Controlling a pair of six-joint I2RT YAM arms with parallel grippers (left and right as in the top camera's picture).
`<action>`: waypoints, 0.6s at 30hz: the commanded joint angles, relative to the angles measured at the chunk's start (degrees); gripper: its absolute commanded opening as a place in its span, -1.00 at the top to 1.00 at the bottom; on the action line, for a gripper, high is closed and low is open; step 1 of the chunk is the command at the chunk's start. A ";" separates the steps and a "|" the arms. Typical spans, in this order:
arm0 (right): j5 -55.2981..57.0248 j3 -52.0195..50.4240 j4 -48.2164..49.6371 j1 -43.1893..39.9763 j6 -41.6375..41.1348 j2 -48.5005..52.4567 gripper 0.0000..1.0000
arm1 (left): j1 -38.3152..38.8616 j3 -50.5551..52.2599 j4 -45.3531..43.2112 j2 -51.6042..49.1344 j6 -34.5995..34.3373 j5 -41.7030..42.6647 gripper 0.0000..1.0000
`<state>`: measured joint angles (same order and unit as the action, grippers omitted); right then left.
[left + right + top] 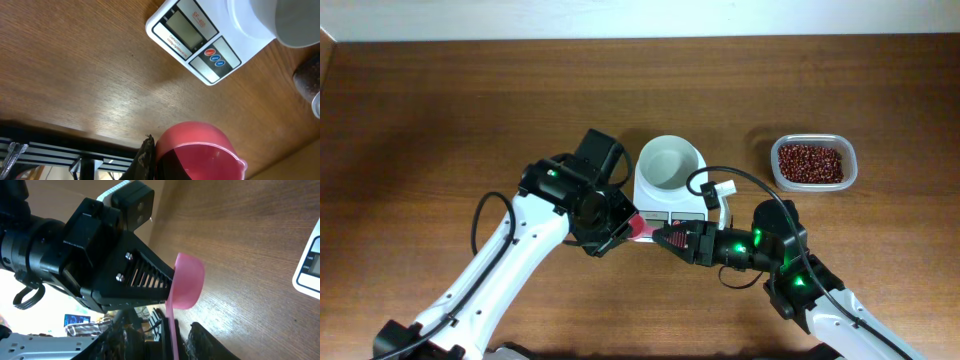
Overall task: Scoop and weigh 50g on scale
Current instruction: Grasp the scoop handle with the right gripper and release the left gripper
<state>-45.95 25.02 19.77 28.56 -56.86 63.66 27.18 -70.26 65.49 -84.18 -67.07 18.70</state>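
Note:
The white scale (672, 213) stands mid-table with an empty round white bowl (670, 164) on it. The beans (810, 162) fill a clear tub at the right. My left gripper (623, 226) is shut on a pink measuring spoon (641, 229) just left of the scale's front. In the left wrist view the spoon's bowl (200, 150) sits against one dark finger (144, 157), with the scale (195, 40) beyond. My right gripper (665, 238) faces the left one. In the right wrist view its jaws (165, 330) stand open on both sides of the spoon's handle (171, 320).
The clear tub (848, 150) stands right of the scale, and its edge shows in the left wrist view (306, 80). A white bracket and black cable (720, 190) are part of the right arm. The two arms meet close in front of the scale, near the table's front edge.

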 commanded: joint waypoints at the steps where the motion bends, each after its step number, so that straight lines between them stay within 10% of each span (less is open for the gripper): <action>1: 0.09 0.76 0.24 0.31 -1.11 0.15 0.20 | 0.57 0.07 0.11 -0.37 0.57 0.37 1.00; 18: 0.74 0.76 0.20 0.31 -4.98 0.15 0.73 | 0.57 0.07 0.76 -0.37 0.57 -0.02 1.00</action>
<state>-45.28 25.02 19.35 28.56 -61.78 63.81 27.53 -70.26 65.78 -84.18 -67.05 18.94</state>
